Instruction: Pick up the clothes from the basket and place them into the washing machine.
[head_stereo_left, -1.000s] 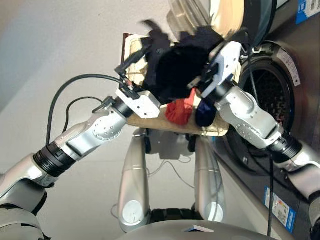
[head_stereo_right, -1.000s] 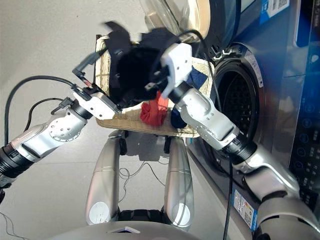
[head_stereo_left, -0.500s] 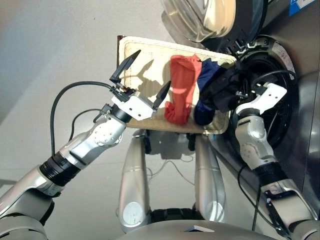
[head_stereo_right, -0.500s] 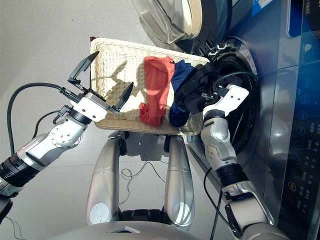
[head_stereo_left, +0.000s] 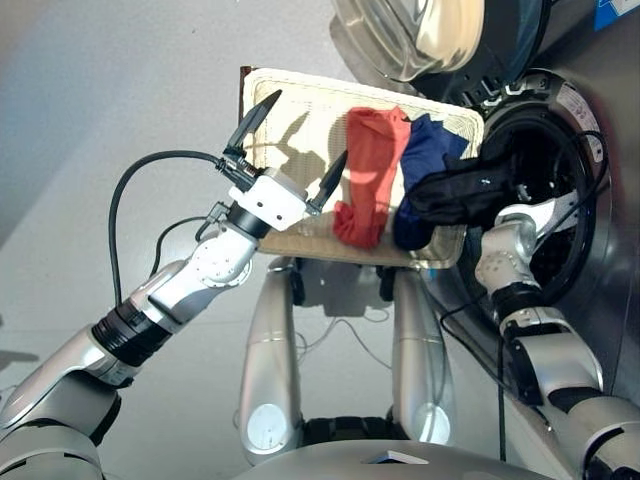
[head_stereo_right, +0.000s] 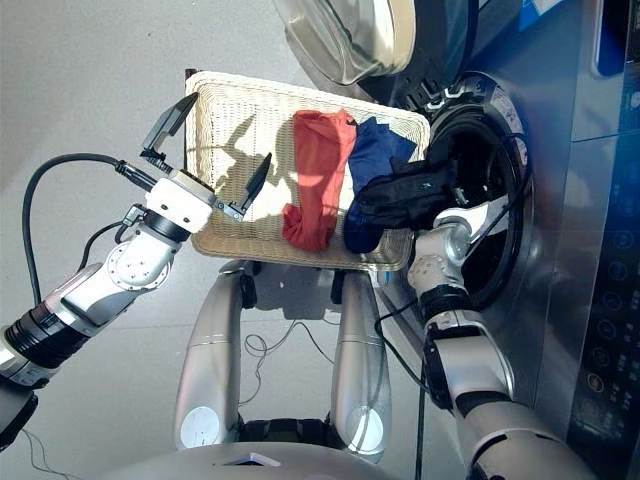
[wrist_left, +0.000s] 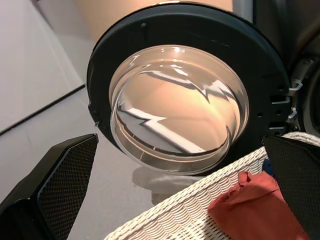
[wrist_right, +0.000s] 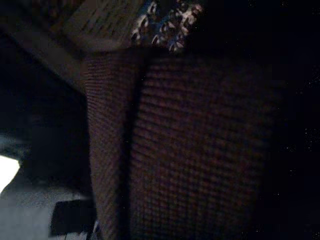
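The cream wicker basket (head_stereo_left: 285, 100) stands in front of the washing machine (head_stereo_left: 612, 190), whose glass door (wrist_left: 175, 105) hangs open behind it. In the basket lie a coral-red garment (head_stereo_left: 365, 170) and, to its right, a navy garment (head_stereo_left: 425, 150). My left gripper (head_stereo_left: 292, 150) hovers open over the basket's bare left half, with nothing between its fingers. A black garment (head_stereo_right: 405, 195) stretches from over the basket's right rim to the porthole's mouth (head_stereo_left: 545, 150). My right gripper (head_stereo_left: 510, 185) is shut on it, and the cloth fills the right wrist view.
Loose cables (head_stereo_left: 335, 335) lie on the grey floor under the basket. A thick black cable (head_stereo_left: 150, 170) loops off my left forearm. Blue stickers (head_stereo_left: 612, 12) mark the machine's front. The open door stands just beyond the basket's far side.
The black garment, held high over the basket a second ago, has travelled right to the porthole with my right gripper. My left gripper came off it and stays open over the basket.
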